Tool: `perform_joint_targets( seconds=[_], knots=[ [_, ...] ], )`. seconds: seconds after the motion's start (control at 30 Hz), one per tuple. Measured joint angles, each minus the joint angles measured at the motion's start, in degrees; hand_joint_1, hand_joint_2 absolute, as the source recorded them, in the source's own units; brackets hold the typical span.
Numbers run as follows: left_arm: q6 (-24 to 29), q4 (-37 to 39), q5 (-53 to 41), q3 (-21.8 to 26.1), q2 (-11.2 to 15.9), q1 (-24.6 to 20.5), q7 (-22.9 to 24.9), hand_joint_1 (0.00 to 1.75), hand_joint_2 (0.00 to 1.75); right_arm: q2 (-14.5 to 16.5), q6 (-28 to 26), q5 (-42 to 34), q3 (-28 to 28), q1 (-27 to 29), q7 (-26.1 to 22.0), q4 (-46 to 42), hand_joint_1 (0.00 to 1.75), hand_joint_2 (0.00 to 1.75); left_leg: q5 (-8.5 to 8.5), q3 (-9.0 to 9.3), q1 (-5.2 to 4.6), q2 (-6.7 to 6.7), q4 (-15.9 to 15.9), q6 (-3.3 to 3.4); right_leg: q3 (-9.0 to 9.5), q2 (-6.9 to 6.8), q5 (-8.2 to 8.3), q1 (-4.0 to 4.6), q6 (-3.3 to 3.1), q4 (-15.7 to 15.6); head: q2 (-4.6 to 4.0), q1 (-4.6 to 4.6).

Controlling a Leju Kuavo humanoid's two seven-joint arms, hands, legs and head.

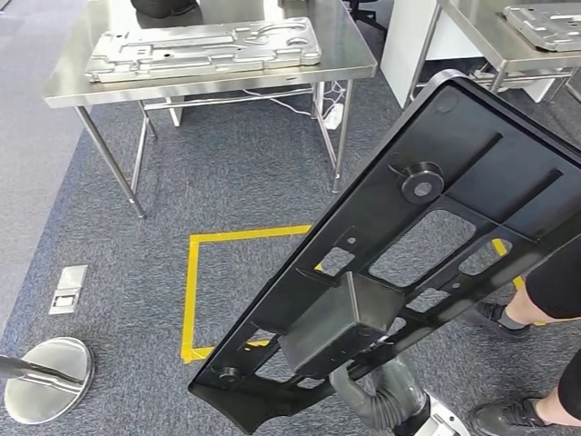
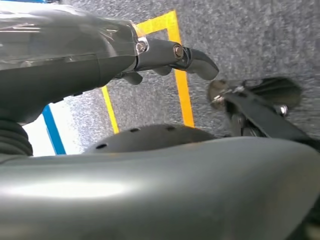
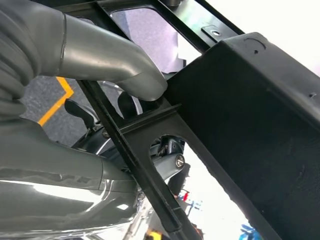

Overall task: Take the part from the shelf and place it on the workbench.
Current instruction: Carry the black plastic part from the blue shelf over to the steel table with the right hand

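Black part held aloft over the carpet, short of the workbench.

Left side, head view: a round metal stand base (image 1: 48, 377) sits on the grey carpet with a floor socket plate (image 1: 68, 289) just beyond it. Further back stands the steel workbench (image 1: 68, 86), bearing a silver panel (image 1: 205, 47). A yellow tape square (image 1: 193, 291) marks the floor at centre. The left hand (image 2: 177, 54) hangs over this tape with its fingers apart, holding nothing. To the right, the black part (image 1: 438, 236) is tilted, clear of the floor and well apart from the workbench. The right hand (image 3: 124, 75) grips it from beneath, thumb pressed against the frame beside the boxed section. A person's feet (image 1: 504, 318) stand at far right.
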Motion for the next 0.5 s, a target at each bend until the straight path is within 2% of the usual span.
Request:
perform_joint_targets(
  seconds=[0.03,0.07,0.17,0.23,0.3,0.33,0.37,0.4,0.43,0.5],
  knots=[
    [0.1,0.0,0.1,0.1,0.1,0.0,-0.2,0.00,1.75,0.0,0.0,-0.1,0.1,-0.2,0.0,0.0,1.75,1.75,1.45,1.41,0.01,0.08,-3.4,0.05,0.39,0.02,-0.37,-0.02,0.41,0.0,0.00,-0.03],
    [0.2,0.0,0.3,0.2,0.1,0.0,-0.4,0.00,1.75,0.0,0.1,-0.2,0.2,-0.4,0.0,-0.1,1.75,1.75,1.87,2.18,-0.06,0.14,-5.4,0.29,0.59,0.04,-0.61,0.02,0.81,0.0,0.00,-0.04],
    [0.5,0.0,0.7,0.9,0.4,0.1,-1.2,0.00,1.75,-0.1,0.7,-0.9,0.3,-1.2,-0.1,0.0,1.75,1.75,1.22,2.51,-0.32,0.18,-6.2,1.76,1.00,0.05,-0.84,0.08,1.91,-0.6,0.00,-0.07],
    [0.6,0.0,0.7,1.2,0.6,0.0,-1.6,0.00,1.75,-0.2,1.3,-1.6,0.4,-1.8,-0.2,0.2,1.75,1.75,1.13,2.83,-0.27,0.18,-6.5,2.74,0.61,0.09,-1.90,0.00,2.28,0.9,0.01,-0.06],
    [0.6,0.0,0.6,1.4,0.6,-0.2,-1.8,0.00,1.75,-0.5,2.0,-2.7,0.4,-2.3,-0.4,0.8,1.75,1.75,0.89,3.17,-0.45,0.18,-6.6,3.54,-2.41,0.19,-4.79,0.12,2.19,7.0,0.01,-0.06],
    [0.6,0.0,0.6,1.4,0.6,-0.3,-1.9,0.00,1.75,-0.7,2.4,-3.3,0.4,-2.4,-0.5,1.3,1.75,1.75,0.70,3.34,-0.64,0.18,-6.6,3.85,-4.75,0.22,-6.30,0.24,2.07,11.1,0.01,-0.06],
    [0.6,0.0,0.5,1.5,0.6,-0.3,-1.9,0.00,1.75,-0.9,2.8,-3.8,0.4,-2.4,-0.7,1.9,1.75,1.75,0.50,3.57,-0.86,0.17,-6.6,4.08,-6.89,0.24,-7.08,0.39,1.94,14.5,0.00,-0.06],
    [0.6,0.0,0.4,1.5,0.6,-0.3,-1.9,0.00,1.75,-1.2,3.2,-4.3,0.4,-2.4,-0.9,2.6,1.75,1.75,0.28,3.87,-1.08,0.14,-6.6,4.26,-8.27,0.26,-6.75,0.56,1.74,16.2,0.00,-0.07],
    [0.6,0.0,0.2,1.5,0.6,-0.3,-1.9,0.00,1.75,-1.4,3.6,-4.7,0.4,-2.4,-1.1,3.2,1.75,1.75,0.02,4.25,-1.29,0.08,-6.6,4.36,-8.62,0.28,-5.23,0.78,1.44,15.6,0.00,-0.06],
    [0.8,0.0,-0.1,1.5,0.5,-0.3,-2.0,0.00,1.75,-1.8,4.1,-5.4,0.4,-2.3,-1.7,4.1,1.75,1.75,-0.61,5.16,-1.59,-0.04,-6.6,4.34,-6.64,0.35,-0.37,1.40,0.42,9.1,0.00,-0.06]
  ],
)
